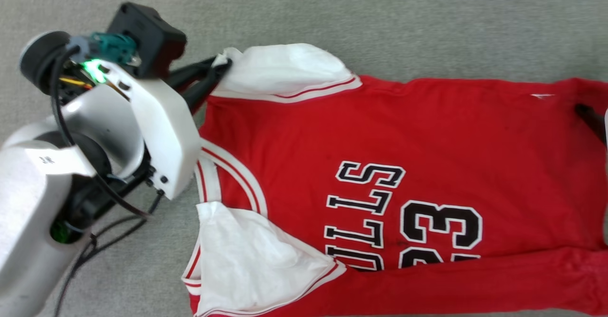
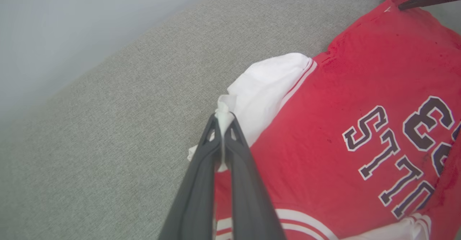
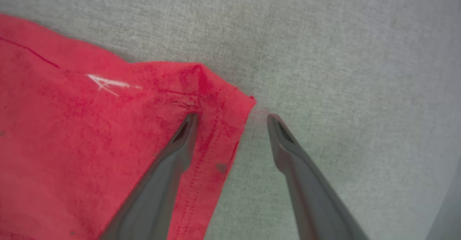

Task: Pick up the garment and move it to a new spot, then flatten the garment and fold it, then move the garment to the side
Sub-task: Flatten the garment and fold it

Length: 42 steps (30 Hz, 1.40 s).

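**Left claw (image 2: 224,119) pinches a sleeve (image 2: 263,85); right claw (image 3: 232,116) gapes at the hem**

The left claw is clamped tight on the white sleeve's tip. The right claw stands wide apart and holds nothing, with one finger over the red hem corner and the other over the grey surface (image 3: 324,35). One shirt (image 1: 380,131), with two white sleeves, lies spread between the two claws.

The red soft-fabric jersey (image 1: 427,131) runs off the head view's right and bottom edges; a red fold (image 1: 475,283) hides part of its black lettering (image 1: 359,202).
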{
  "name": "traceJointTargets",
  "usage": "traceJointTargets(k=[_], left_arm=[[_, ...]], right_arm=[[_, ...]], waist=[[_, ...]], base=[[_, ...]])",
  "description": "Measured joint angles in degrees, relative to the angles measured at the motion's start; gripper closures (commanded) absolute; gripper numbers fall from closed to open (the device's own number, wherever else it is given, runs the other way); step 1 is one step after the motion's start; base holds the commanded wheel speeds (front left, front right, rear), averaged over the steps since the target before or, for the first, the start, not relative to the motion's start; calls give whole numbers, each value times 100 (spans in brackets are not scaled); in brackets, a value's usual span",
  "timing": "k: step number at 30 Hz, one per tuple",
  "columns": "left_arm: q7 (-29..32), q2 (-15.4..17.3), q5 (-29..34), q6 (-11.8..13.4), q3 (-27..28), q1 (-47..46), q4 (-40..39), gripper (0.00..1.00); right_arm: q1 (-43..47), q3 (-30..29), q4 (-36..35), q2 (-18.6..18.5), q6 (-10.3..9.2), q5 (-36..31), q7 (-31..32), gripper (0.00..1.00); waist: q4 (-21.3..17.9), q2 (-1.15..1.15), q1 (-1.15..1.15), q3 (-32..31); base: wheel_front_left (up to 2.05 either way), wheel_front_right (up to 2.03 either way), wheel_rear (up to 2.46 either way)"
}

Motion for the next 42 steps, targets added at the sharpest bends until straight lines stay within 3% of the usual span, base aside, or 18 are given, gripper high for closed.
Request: traceJointTargets(k=[10, 11, 12, 13, 20, 29, 42], left_arm=[[-177, -212, 26, -44, -214, 106, -97, 100], [-199, -227, 26, -46, -237, 120, -85, 100], [-208, -232, 26, -53, -253, 127, -69, 100], [-226, -235, 27, -53, -255, 137, -42, 100], [-508, -216, -23, -9, -151, 361, 183, 100], [-717, 7, -124, 123, -25, 899, 261, 100], [-1096, 216, -438, 456, -10, 2349, 48, 100]], right_arm=[[-171, 499, 332, -444, -14, 115, 203, 0], [-172, 537, 352, -495, -14, 143, 202, 13], [-172, 550, 380, -516, -14, 171, 191, 65], [-172, 560, 405, -515, -14, 207, 141, 100], [-151, 485, 614, -297, -12, 431, -357, 100], [338, 141, 305, -191, -1, 739, -943, 100], [2181, -686, -593, 223, -1, 875, -1610, 100]], waist=[[414, 0, -1, 270], [441, 0, -1, 276], [464, 0, -2, 278], [479, 0, -2, 274], [454, 0, -1, 51], [282, 0, -1, -495], [245, 0, -1, -1370]], base=[[0, 0, 0], [0, 0, 0], [0, 0, 0], [0, 0, 0], [0, 0, 0], [0, 0, 0], [0, 0, 0]])
